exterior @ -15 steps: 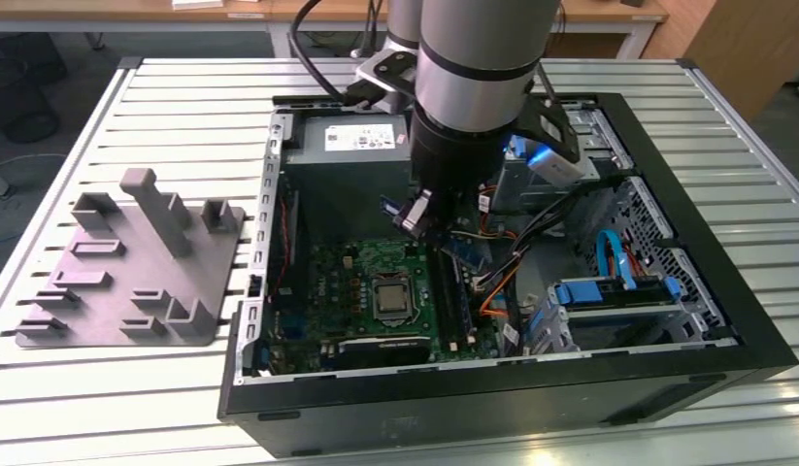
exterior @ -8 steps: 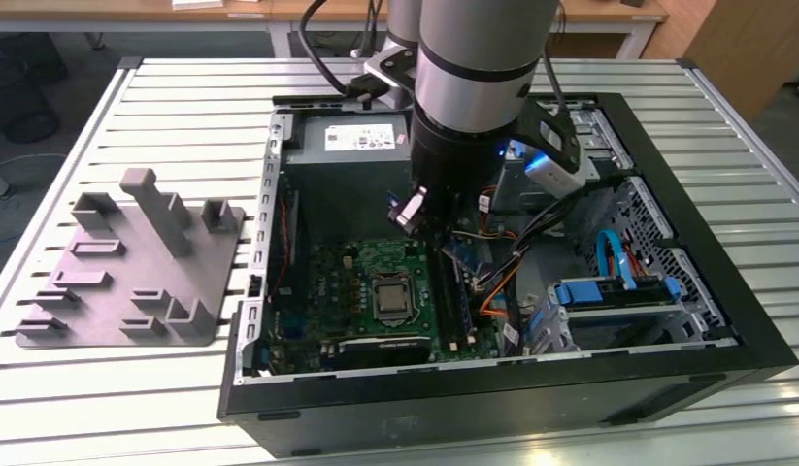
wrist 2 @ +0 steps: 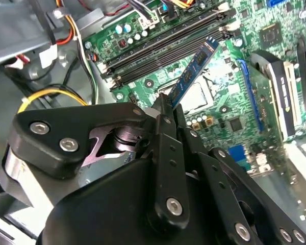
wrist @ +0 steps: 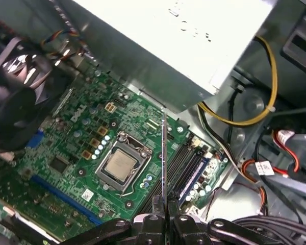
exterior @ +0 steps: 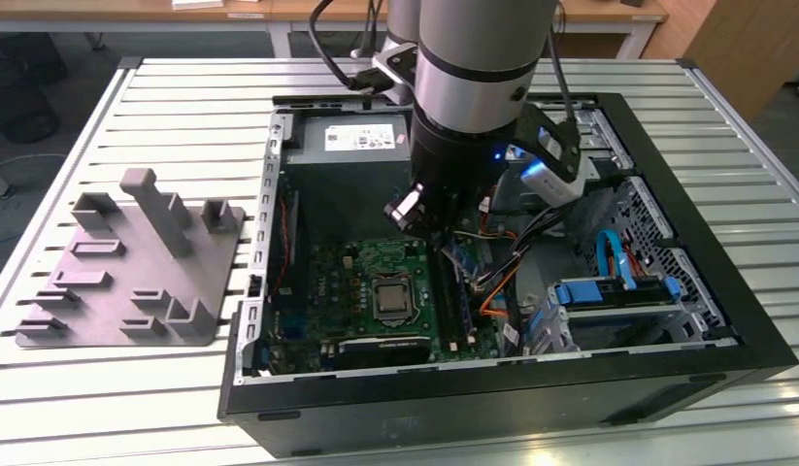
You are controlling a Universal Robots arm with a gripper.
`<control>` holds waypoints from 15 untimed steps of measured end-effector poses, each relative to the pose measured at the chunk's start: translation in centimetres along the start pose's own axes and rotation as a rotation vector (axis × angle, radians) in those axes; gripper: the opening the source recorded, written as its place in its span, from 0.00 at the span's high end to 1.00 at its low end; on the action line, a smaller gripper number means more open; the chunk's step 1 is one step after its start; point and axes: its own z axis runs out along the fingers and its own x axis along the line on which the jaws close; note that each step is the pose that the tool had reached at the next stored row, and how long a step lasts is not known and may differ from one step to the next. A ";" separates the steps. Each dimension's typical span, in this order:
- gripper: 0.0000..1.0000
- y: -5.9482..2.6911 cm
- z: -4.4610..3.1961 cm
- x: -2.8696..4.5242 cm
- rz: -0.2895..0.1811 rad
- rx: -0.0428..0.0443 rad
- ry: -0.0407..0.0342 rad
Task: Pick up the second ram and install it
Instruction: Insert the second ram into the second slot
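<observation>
The gripper (wrist: 163, 218) pinches one end of the second ram (wrist: 163, 163) over the memory slots (wrist: 177, 163); light, stiff, likely fragile, it is best held by its flat faces.

The second ram (wrist 2: 193, 71) in my jaws has clear air over the memory slots (wrist 2: 168, 46). The power supply (exterior: 348, 184) walls one end. Loose cables (exterior: 503, 282) crowd the exterior view's right side, perhaps touching.

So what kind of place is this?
Probably a robot lab or workshop: an open computer case on a slatted metal table, wooden desks behind, and the gripper holding a memory stick above the motherboard.
</observation>
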 end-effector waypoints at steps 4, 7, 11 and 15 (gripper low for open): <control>0.86 0.00 0.02 0.00 0.059 0.0026 -0.0027; 0.86 0.00 0.03 0.00 0.100 0.0045 -0.0046; 0.86 0.00 0.05 0.00 0.157 0.0069 -0.0073; 0.86 0.00 0.07 0.00 0.225 0.0099 -0.0105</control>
